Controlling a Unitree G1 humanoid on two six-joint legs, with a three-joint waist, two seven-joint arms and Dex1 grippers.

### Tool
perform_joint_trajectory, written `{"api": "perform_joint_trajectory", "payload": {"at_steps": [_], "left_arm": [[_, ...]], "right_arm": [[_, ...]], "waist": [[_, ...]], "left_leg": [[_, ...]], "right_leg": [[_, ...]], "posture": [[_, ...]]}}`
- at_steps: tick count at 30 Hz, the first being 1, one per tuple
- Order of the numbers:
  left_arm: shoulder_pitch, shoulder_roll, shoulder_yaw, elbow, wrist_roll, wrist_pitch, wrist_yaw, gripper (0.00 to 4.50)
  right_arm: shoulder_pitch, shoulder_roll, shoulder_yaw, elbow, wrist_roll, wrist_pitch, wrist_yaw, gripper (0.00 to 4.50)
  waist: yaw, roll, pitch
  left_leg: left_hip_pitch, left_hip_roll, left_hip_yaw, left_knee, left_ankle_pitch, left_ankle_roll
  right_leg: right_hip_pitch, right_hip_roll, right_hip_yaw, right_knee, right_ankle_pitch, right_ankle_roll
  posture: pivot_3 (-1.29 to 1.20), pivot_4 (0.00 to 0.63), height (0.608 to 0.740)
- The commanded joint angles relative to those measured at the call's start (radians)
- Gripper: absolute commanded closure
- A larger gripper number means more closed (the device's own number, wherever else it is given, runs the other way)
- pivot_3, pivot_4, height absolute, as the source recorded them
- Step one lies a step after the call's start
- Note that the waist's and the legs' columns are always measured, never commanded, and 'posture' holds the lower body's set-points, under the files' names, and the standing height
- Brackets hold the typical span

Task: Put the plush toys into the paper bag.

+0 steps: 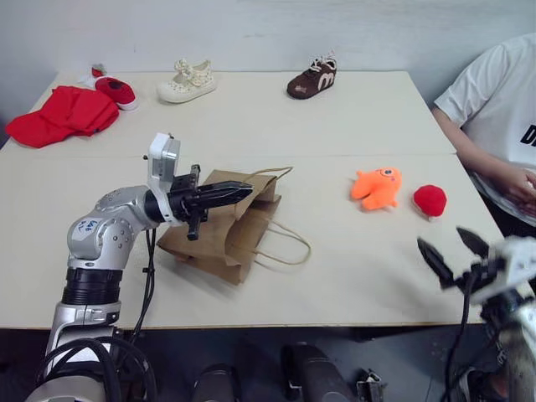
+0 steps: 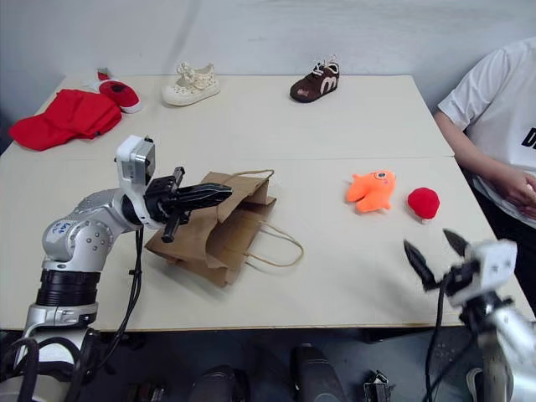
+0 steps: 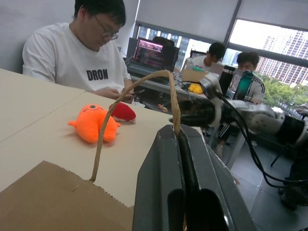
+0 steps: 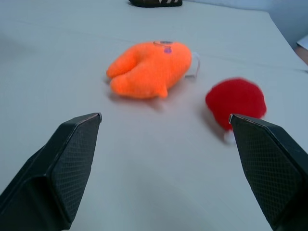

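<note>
The brown paper bag (image 1: 219, 239) lies crumpled on the table, left of centre. My left gripper (image 1: 245, 192) is shut on one of its cord handles (image 3: 169, 91) and holds that side of the bag up. The orange plush toy (image 1: 377, 186) and the smaller red plush toy (image 1: 430, 199) lie side by side on the table to the right of the bag. My right gripper (image 1: 453, 254) hangs open near the table's front right edge. It points at both toys (image 4: 149, 70) from a short way off, with nothing between its fingers.
A person in a white shirt (image 1: 494, 100) sits at the table's right side, with a hand near the red toy. Along the far edge lie a red cloth heap (image 1: 63, 115), a red shoe (image 1: 115, 90), a white shoe (image 1: 188, 81) and a brown shoe (image 1: 312, 79).
</note>
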Motion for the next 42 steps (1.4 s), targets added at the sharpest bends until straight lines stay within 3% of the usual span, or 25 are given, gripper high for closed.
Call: {"api": "perform_joint_trajectory", "payload": {"at_steps": [1, 5, 8, 12, 17, 21, 24, 27, 30, 33, 42], "left_arm": [[-0.016, 0.001, 0.010, -0.027, 0.000, 0.000, 0.001, 4.50], [0.004, 0.000, 0.013, -0.051, -0.001, 0.002, 0.010, 4.50], [0.020, 0.000, 0.016, -0.069, -0.004, 0.002, 0.020, 4.50], [0.031, -0.003, 0.018, -0.084, -0.004, 0.002, 0.030, 4.50], [0.036, 0.001, 0.019, -0.101, -0.008, 0.009, 0.035, 4.50], [0.032, 0.010, 0.026, -0.103, -0.017, 0.017, 0.030, 4.50], [0.025, 0.011, 0.039, -0.118, -0.066, 0.066, 0.025, 4.50], [0.011, 0.009, 0.046, -0.125, -0.091, 0.094, 0.032, 4.50], [0.008, 0.005, 0.035, -0.128, -0.083, 0.092, 0.031, 4.50], [0.005, -0.006, 0.028, -0.132, -0.083, 0.093, 0.035, 4.50], [-0.004, -0.053, 0.013, -0.129, -0.082, 0.090, 0.035, 4.50]], "right_arm": [[-0.170, -0.098, 0.070, 0.081, 0.022, 0.211, -0.023, 0.12], [-0.439, -0.164, 0.210, 0.318, -0.064, 0.316, -0.012, 0.12], [-0.629, -0.149, 0.298, 0.517, -0.130, 0.361, -0.021, 0.12], [-0.769, -0.107, 0.349, 0.723, -0.197, 0.265, 0.002, 0.12], [-0.844, -0.074, 0.360, 0.829, -0.213, 0.189, 0.066, 1.41], [-0.786, -0.092, 0.343, 0.667, -0.125, 0.260, 0.212, 2.79], [-0.714, -0.102, 0.331, 0.393, 0.032, 0.471, 0.275, 3.66], [-0.654, -0.062, 0.315, 0.106, 0.240, 0.725, 0.224, 4.44], [-0.619, 0.020, 0.350, -0.077, 0.339, 0.854, 0.117, 4.49], [-0.620, 0.100, 0.379, -0.130, 0.355, 0.903, 0.019, 4.49], [-0.708, 0.162, 0.637, -0.119, 0.196, 0.847, -0.032, 4.49]], "waist": [[0.004, 0.000, 0.000], [0.009, 0.000, 0.000], [0.011, 0.001, 0.001], [0.012, 0.001, 0.001], [0.009, 0.001, 0.001], [0.007, 0.001, 0.001], [0.008, 0.002, 0.002], [0.006, 0.004, 0.002], [0.004, 0.004, 0.002], [0.006, 0.004, 0.002], [0.011, 0.003, 0.003]], "left_leg": [[0.000, 0.001, 0.000, -0.001, 0.000, 0.000], [-0.001, 0.001, 0.000, -0.001, 0.000, -0.001], [-0.002, 0.001, 0.000, -0.001, 0.000, 0.000], [-0.002, 0.001, 0.000, -0.001, 0.001, 0.000], [-0.003, 0.001, 0.001, -0.001, 0.001, 0.000], [-0.003, 0.001, 0.000, -0.001, 0.001, 0.000], [-0.003, 0.002, 0.000, -0.001, 0.001, 0.000], [-0.003, 0.003, 0.000, -0.001, 0.000, 0.000], [-0.003, 0.003, -0.001, 0.000, 0.000, -0.001], [-0.003, 0.002, -0.001, 0.000, 0.000, -0.001], [-0.005, 0.001, -0.002, 0.001, 0.000, 0.000]], "right_leg": [[0.000, 0.001, 0.000, 0.000, 0.000, 0.000], [-0.002, 0.002, 0.000, -0.001, -0.001, -0.001], [-0.002, 0.001, 0.000, -0.002, 0.000, -0.001], [-0.002, 0.001, 0.000, -0.002, 0.000, 0.000], [-0.002, 0.001, 0.000, -0.002, 0.000, 0.000], [-0.002, 0.001, 0.000, -0.002, 0.000, 0.000], [-0.002, 0.001, -0.001, -0.002, 0.000, 0.000], [-0.003, 0.001, -0.001, -0.001, 0.000, 0.000], [-0.003, 0.001, -0.002, 0.000, 0.000, 0.000], [-0.002, 0.000, -0.002, -0.001, 0.000, 0.000], [-0.003, 0.000, -0.003, -0.003, 0.000, 0.000]], "posture": [[0.00, 0.150, 0.740], [0.00, 0.150, 0.740], [0.00, 0.150, 0.740], [0.00, 0.150, 0.740], [0.00, 0.150, 0.740], [0.00, 0.150, 0.740], [0.00, 0.150, 0.740], [0.00, 0.150, 0.740], [0.00, 0.150, 0.740], [0.00, 0.150, 0.740], [0.00, 0.150, 0.740]]}}
